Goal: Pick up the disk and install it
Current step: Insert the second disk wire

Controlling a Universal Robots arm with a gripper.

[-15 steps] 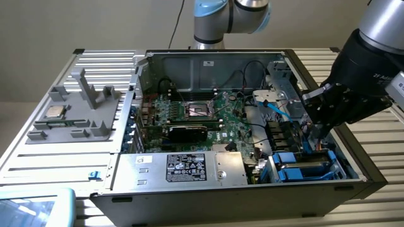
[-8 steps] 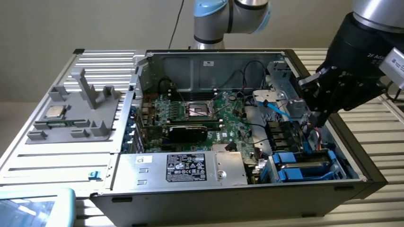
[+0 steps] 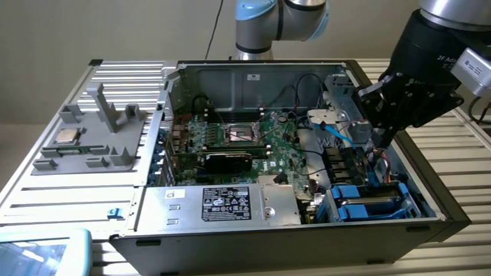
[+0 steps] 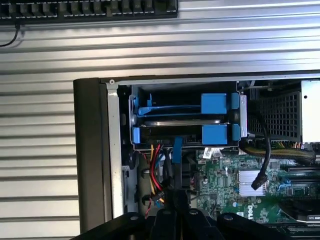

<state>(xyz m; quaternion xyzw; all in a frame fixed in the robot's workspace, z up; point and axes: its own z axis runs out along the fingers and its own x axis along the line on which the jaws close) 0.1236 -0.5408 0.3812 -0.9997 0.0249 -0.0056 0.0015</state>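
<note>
The jaws are closed and empty, just before the disk [image 4: 180, 134] in its bay. It seems stiff, fragile; the blue frame [image 4: 215, 134] is best gripped.

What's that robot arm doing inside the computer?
The robot arm's pincer is shut and reaching into the open computer case, above the blue drive bay at the exterior view's right. In the wrist view, the disk with its blue frame sits in that bay. The pincer holds nothing that can be seen.
</note>
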